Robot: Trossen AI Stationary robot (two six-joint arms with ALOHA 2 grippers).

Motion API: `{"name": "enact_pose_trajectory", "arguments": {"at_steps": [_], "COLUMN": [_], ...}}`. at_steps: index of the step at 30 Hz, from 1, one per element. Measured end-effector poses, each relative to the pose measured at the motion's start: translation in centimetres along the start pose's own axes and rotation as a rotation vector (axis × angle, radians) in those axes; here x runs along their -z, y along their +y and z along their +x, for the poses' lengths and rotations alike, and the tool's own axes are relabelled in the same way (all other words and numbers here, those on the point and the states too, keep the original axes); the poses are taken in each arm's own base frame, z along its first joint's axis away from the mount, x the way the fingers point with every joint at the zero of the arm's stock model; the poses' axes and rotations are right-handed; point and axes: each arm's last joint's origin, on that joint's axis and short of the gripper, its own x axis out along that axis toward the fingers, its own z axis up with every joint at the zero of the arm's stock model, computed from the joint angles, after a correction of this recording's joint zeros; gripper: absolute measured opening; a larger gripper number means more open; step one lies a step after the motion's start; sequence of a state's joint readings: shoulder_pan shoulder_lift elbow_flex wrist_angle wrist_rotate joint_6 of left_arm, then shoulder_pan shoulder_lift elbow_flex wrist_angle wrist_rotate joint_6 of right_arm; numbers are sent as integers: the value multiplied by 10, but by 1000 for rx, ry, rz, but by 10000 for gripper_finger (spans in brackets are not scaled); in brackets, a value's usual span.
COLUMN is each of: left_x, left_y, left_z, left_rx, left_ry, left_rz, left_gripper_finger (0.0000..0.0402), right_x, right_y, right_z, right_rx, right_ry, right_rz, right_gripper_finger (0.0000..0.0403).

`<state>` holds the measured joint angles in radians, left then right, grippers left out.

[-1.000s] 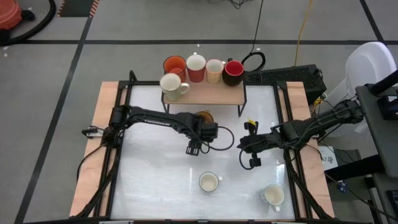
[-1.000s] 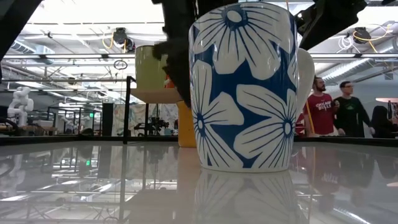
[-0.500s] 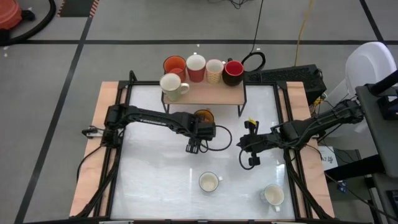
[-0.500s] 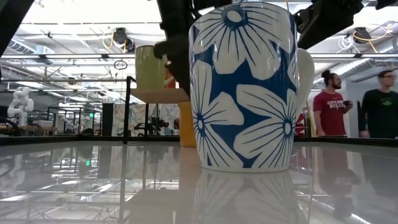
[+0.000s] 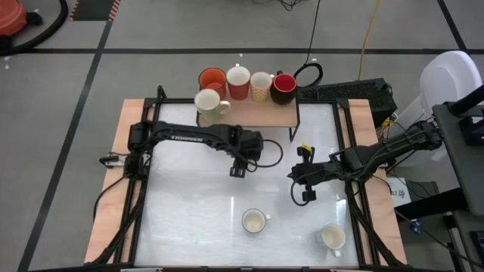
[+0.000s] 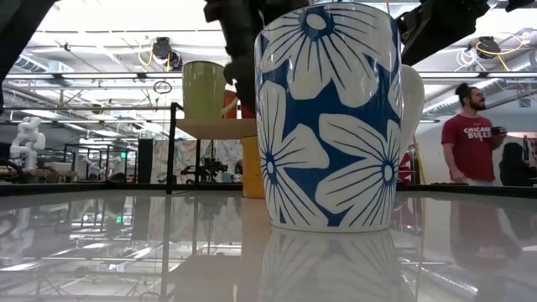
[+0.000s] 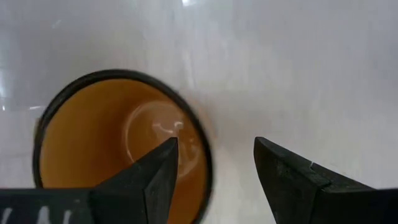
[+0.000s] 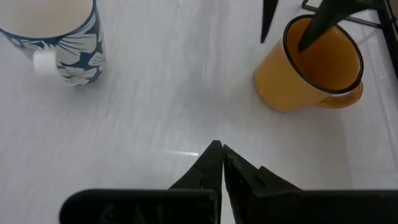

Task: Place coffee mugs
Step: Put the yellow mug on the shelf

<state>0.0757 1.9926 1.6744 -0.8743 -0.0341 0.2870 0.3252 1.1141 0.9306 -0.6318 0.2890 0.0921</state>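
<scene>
Amber-yellow with a dark rim, one coffee mug [image 7: 112,143] stands upright on the white table [image 5: 189,219], just in front of the wooden shelf [image 5: 257,115]. The left pincer [image 7: 214,146] points down over it, fingers apart, one finger [image 7: 149,180] above the glossy inside and the other outside the wall, with the rim in the gap and not clamped. From the high view this mug is almost wholly hidden under the left arm. In the right wrist view its handle sticks out sideways close below the rim.

Eight mugs can be counted in all: five on the shelf and three on the table. On the shelf a back row of four stands close together: an orange mug [image 5: 212,78], a red mug with a white inside [image 5: 238,80], a cream patterned mug [image 5: 261,85] and a dark mug with a red inside [image 5: 283,85]. A fifth, pale yellow-green mug [image 5: 208,102] stands in front of the orange one, its handle towards the right.

On the table, well apart from the amber mug, stands a blue mug with large white petals [image 5: 255,221], its handle to the right. Near the front right corner is a plain white mug [image 5: 333,237]. Every mug stands mouth up, its long axis vertical.

The right pincer [image 8: 221,155] waits above the table's right half with its fingers pressed together, holding nothing
</scene>
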Motion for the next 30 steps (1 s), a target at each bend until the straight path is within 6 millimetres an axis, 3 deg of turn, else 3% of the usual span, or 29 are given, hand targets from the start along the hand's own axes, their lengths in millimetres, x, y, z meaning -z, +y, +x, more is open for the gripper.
{"name": "enact_pose_trajectory", "arguments": {"at_steps": [10,22,30], "left_x": [25,26,27], "left_y": [3,-7,-11], "left_z": [24,27,19], "left_rx": [16,-14,-6], "left_ry": [93,121,125], "left_rz": [-48,52,115], "left_gripper_finger": [209,51,25], "right_x": [0,-5,-5], "right_y": [0,0,0], "right_z": [0,0,0], "right_rx": [0,-1,0], "right_ry": [1,-46,-46], "right_rz": [-7,-29,-49], "right_gripper_finger": [0,0,0]}}
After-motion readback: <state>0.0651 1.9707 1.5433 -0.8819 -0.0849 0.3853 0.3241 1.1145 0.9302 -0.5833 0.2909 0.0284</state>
